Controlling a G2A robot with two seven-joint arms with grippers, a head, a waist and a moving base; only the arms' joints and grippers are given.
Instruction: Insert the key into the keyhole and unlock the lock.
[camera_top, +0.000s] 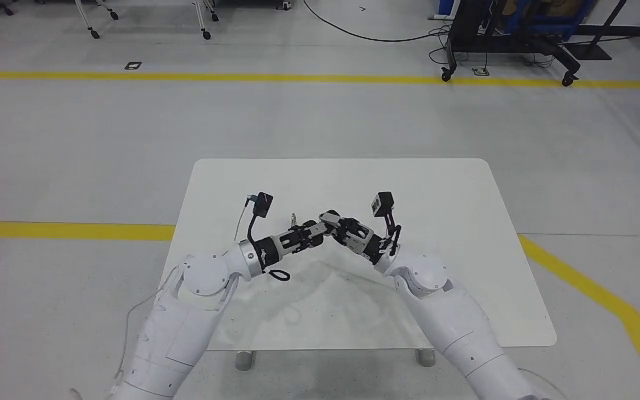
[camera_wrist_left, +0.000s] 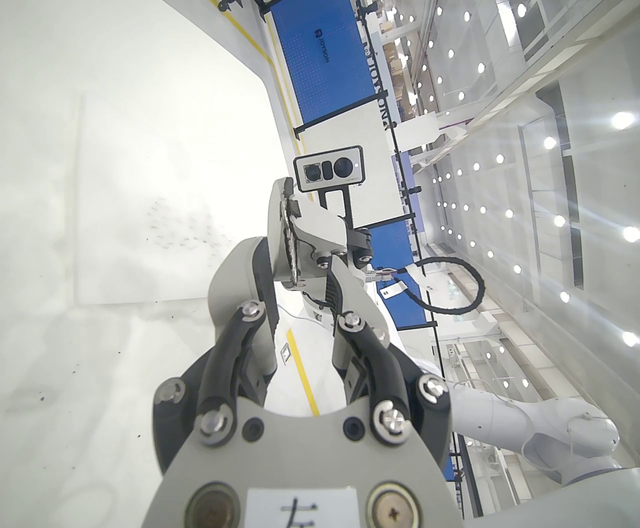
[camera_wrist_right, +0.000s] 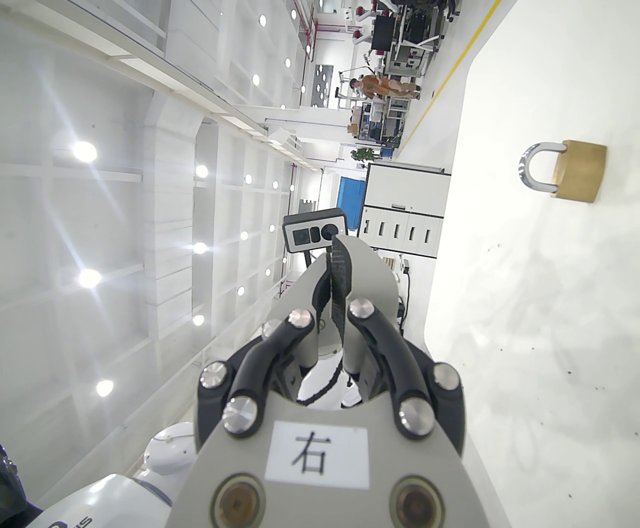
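L gripper (camera_wrist_left: 297, 262) over middle of table (camera_top: 450, 200), fingers apart, straddling tips of R gripper (camera_wrist_right: 340, 252). Looks like key handover, prob to regrip for insertion. R fingers pressed together; key itself hidden, can't confirm it's there. Below: lock (camera_wrist_right: 575, 172) flat on table, under the arms, shackle closed, unheld, so you'll likely need it steadied.

1. A pale grey glossy floor (camera_top: 300, 120) surrounds a white rectangular table with rounded corners (camera_top: 450, 200).
2. Yellow painted lines (camera_top: 300, 76) cross the floor beyond the table and at both its sides.
3. A black metal frame on castors (camera_top: 510, 45) stands far right, with a black cable (camera_top: 370, 39) beside it.
4. A white gridded ceiling (camera_wrist_right: 165, 200) carries round bright lamps (camera_wrist_right: 83, 151).
5. A white cabinet with drawers (camera_wrist_right: 402, 220) and blue wall panels (camera_wrist_left: 325, 60) stand in the hall.
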